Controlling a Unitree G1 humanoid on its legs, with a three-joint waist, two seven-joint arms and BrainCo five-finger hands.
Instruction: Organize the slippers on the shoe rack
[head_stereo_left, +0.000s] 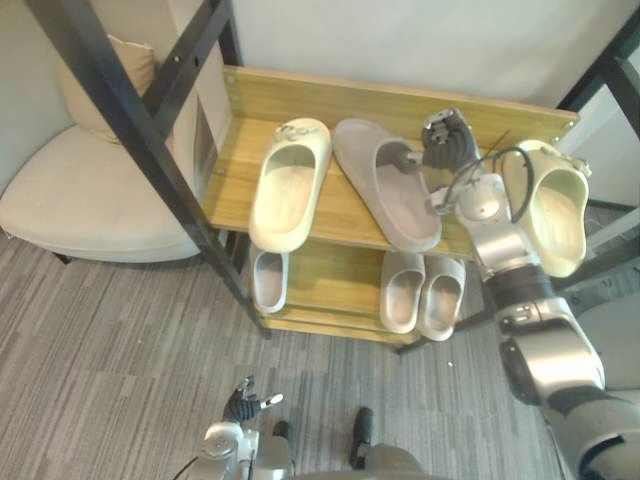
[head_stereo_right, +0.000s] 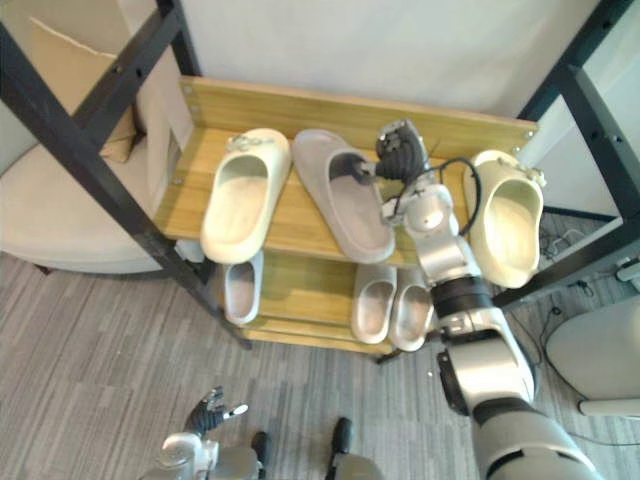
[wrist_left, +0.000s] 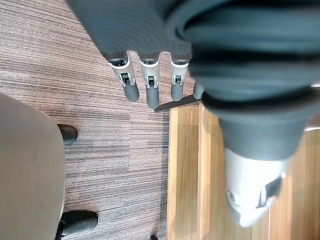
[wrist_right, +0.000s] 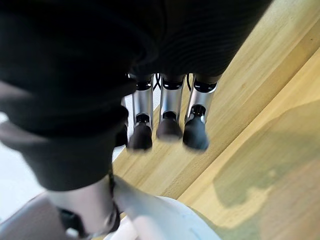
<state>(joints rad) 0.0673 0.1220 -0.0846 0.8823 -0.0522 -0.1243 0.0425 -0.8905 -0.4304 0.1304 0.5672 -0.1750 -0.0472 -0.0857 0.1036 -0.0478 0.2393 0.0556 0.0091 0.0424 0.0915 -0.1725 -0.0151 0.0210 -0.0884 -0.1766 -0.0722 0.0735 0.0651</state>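
In the left eye view, a wooden shoe rack (head_stereo_left: 300, 100) is seen from above. Three slippers are laid on its top shelf. A left cream slipper (head_stereo_left: 290, 185) is placed near the left end. A big grey slipper (head_stereo_left: 385, 190) is laid in the middle, just beside it. A right cream slipper (head_stereo_left: 552, 210) is set at the right end, with its near end stuck out past the front edge. The right hand (head_stereo_left: 447, 142) is held over the top shelf, between the big grey slipper and the right cream slipper. Its thumb is laid on the big grey slipper. On the lower shelf, a small grey slipper (head_stereo_left: 268, 282) is seen on the left, and a pair of grey slippers (head_stereo_left: 422, 293) is kept side by side on the right. A pale chair (head_stereo_left: 80, 200) is seen left of the rack. The left hand (head_stereo_left: 243, 402) is held low over the grey carpet (head_stereo_left: 120, 340), well apart from the rack.

In the right eye view, the same things are shown.

In the left wrist view, the left hand's fingers (wrist_left: 150, 87) are held straight and loose, and nothing is held in them.

In the right wrist view, the right hand's fingers (wrist_right: 170, 112) are stretched out straight over the wood, and nothing is gripped by them.
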